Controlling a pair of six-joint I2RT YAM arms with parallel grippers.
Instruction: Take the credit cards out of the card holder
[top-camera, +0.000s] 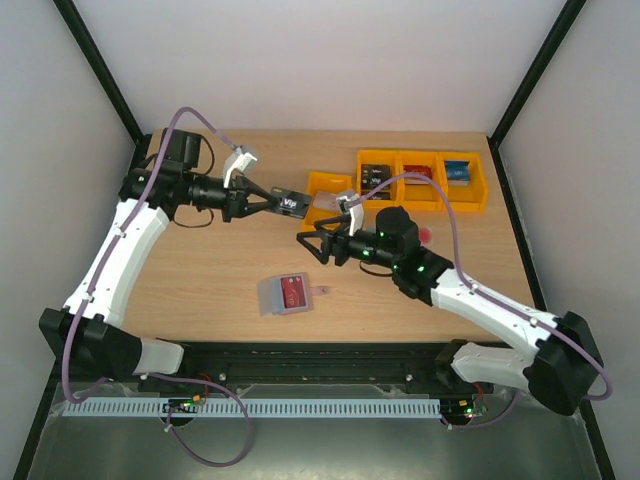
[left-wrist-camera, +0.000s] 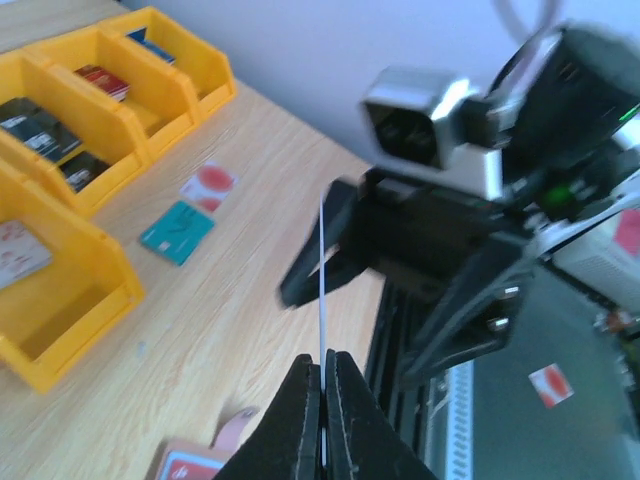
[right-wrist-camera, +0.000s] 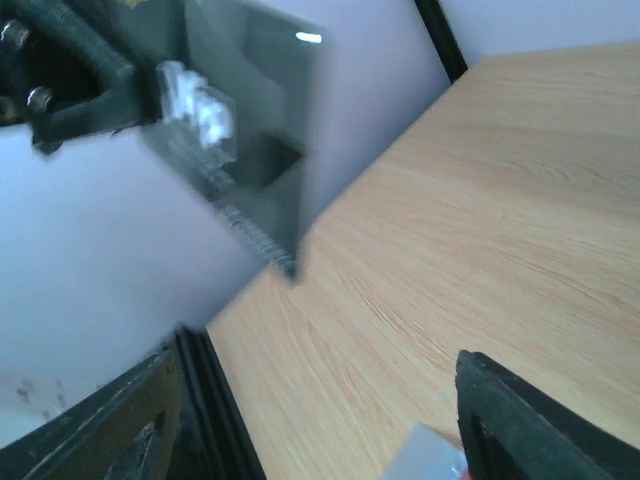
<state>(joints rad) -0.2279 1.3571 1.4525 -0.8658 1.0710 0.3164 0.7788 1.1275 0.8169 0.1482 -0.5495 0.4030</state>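
Observation:
My left gripper (top-camera: 278, 203) is shut on a dark grey card with white lettering (top-camera: 293, 204) and holds it above the table. In the left wrist view the card (left-wrist-camera: 323, 270) shows edge-on between the closed jaws (left-wrist-camera: 323, 360). My right gripper (top-camera: 306, 241) is open and empty, just right of and below that card; the card hangs ahead of its jaws (right-wrist-camera: 318, 385) in the right wrist view (right-wrist-camera: 245, 120). The pinkish card holder (top-camera: 318, 291) lies flat near the front, with a red card (top-camera: 293, 291) and a light blue-grey card (top-camera: 268, 294) on it.
A row of orange bins (top-camera: 420, 190) holding cards stands at the back right, and a single orange bin (top-camera: 322, 184) sits beside the held card. A teal card (left-wrist-camera: 177, 231) and a red-and-white card (left-wrist-camera: 208, 186) lie loose on the table near the bins.

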